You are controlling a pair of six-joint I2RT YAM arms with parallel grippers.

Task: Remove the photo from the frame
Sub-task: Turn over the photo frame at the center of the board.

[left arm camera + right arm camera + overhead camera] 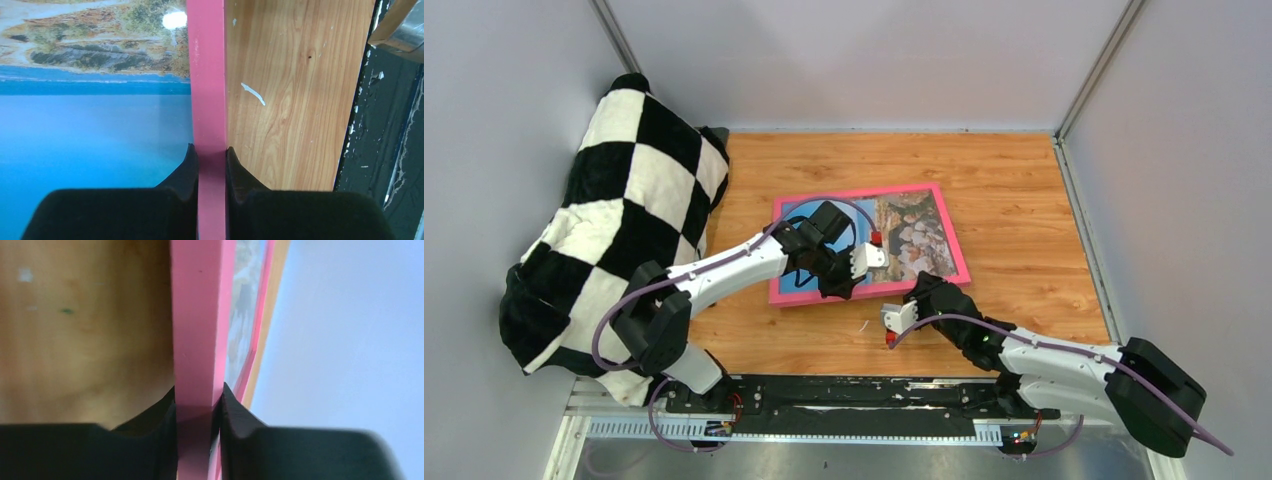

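The frame (856, 193), with its narrow pink border, lies on the wooden table (1024, 200), and the photo (914, 235) of sea and rocky shore sits inside it. My left gripper (832, 288) reaches over the frame's near edge. In the left wrist view it (211, 155) is shut on the pink border (207, 75), with the blue of the photo (90, 130) to the left. My right gripper (921, 287) is at the near edge further right. In the right wrist view it (198, 392) pinches the pink border (197, 315), which looks tilted up; a sliver of photo (243, 315) shows beside it.
A black-and-white checkered cushion (624, 200) leans in the left corner, close to the frame's left end. Grey walls enclose the table on three sides. A black rail (854, 395) runs along the near edge by the arm bases. A small white fleck (252, 93) lies on the wood.
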